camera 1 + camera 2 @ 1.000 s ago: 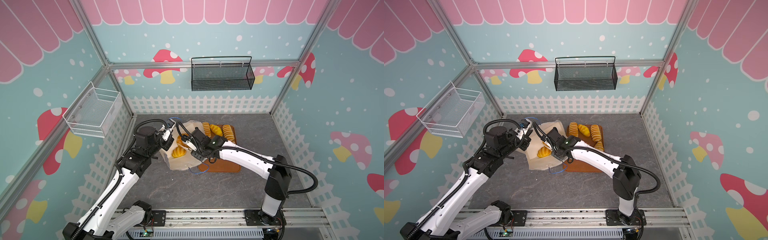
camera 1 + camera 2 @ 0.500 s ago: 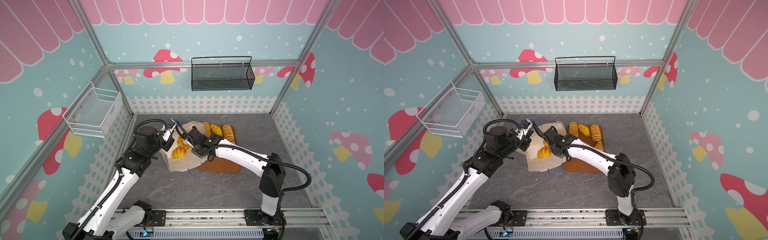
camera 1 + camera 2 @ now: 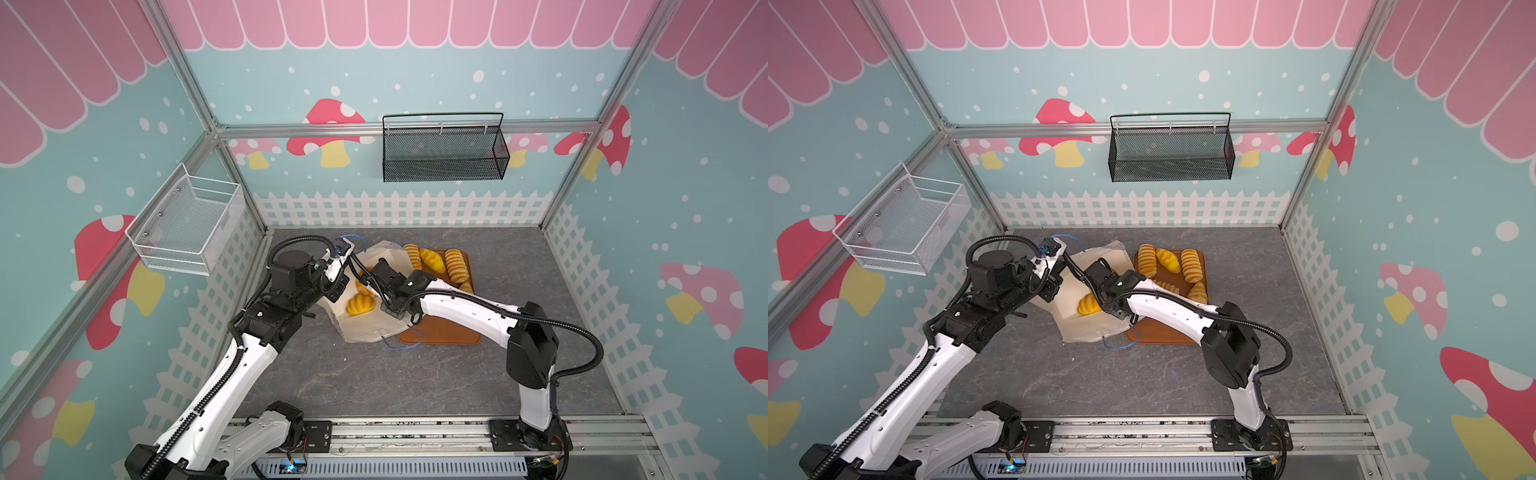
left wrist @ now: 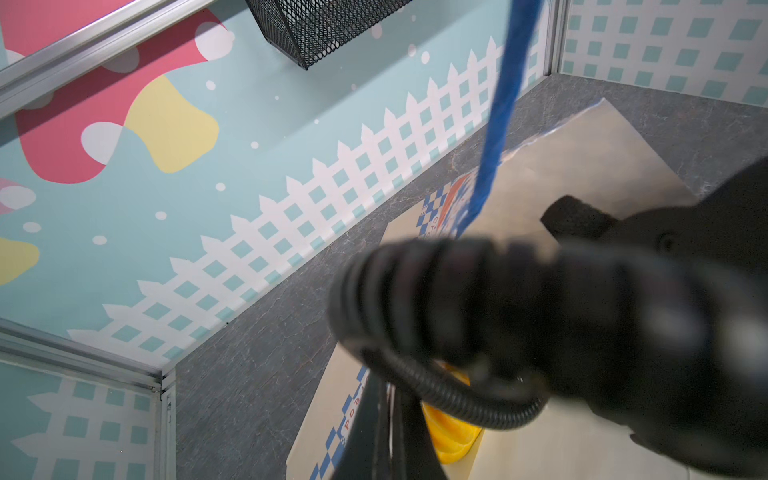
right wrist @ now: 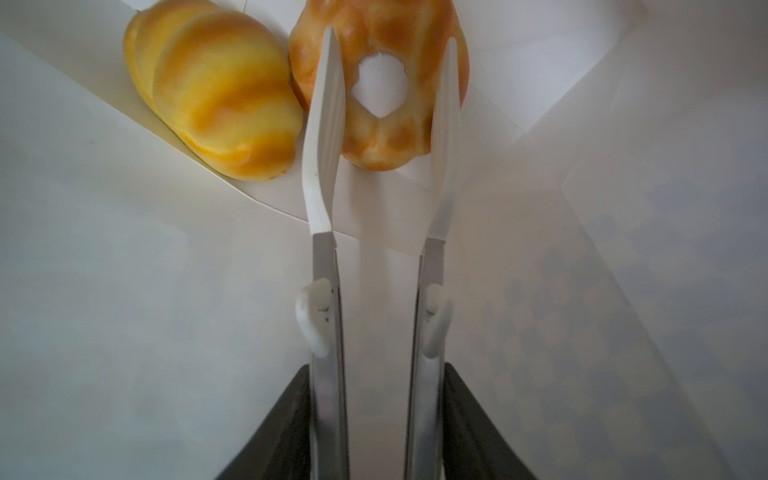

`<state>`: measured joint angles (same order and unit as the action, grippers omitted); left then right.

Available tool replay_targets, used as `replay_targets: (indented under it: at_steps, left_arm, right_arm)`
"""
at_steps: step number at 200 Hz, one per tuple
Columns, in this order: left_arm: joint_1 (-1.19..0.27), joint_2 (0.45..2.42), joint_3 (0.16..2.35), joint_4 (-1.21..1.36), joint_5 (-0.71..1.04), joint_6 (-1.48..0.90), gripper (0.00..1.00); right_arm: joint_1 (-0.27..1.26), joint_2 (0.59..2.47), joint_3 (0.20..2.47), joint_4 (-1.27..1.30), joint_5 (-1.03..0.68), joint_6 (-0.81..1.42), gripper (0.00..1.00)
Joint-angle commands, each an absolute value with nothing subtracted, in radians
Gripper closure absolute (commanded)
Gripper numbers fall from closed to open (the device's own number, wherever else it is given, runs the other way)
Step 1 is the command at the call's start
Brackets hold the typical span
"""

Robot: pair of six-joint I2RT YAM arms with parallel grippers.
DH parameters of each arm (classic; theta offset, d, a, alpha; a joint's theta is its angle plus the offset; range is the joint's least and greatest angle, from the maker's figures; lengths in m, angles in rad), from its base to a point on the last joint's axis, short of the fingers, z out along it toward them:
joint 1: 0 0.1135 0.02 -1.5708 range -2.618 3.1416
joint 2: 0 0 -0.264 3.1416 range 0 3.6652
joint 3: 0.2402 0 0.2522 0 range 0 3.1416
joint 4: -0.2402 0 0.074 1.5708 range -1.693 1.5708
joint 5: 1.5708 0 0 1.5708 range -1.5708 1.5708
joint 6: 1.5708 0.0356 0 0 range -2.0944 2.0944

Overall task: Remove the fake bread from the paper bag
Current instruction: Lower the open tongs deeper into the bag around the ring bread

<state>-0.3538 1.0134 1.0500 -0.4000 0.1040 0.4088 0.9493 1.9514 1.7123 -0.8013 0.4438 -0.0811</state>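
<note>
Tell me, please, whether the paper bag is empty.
Not empty: the right wrist view shows a ring doughnut and a ridged loaf inside the paper bag.

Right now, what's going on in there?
The left claw is shut on the rim of the bag, holding its mouth open. The right claw is inside the bag, its fingers lying across the doughnut; whether it grips yet is unclear. A loaf lies beside the doughnut, also in the bag. Other breads already lie on the tray next to the bag.
</note>
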Motion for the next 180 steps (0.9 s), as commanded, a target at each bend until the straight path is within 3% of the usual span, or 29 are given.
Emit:
replay_targets:
  at_steps: [1, 64, 180]
  left_arm:
    - [-0.356, 1.005, 1.080, -0.370, 0.148, 0.387, 1.00]
    - [-0.356, 1.003, 1.067, -0.377, 0.166, 0.364, 1.00]
    - [-0.356, 1.001, 1.069, -0.377, 0.173, 0.365, 1.00]
  right_arm:
    - [0.953, 1.972, 1.762, -0.798, 0.490, -0.071, 0.53]
    - [0.948, 1.986, 1.808, -0.795, 0.547, -0.058, 0.53]
    - [0.943, 2.066, 1.811, -0.801, 0.486, -0.090, 0.53]
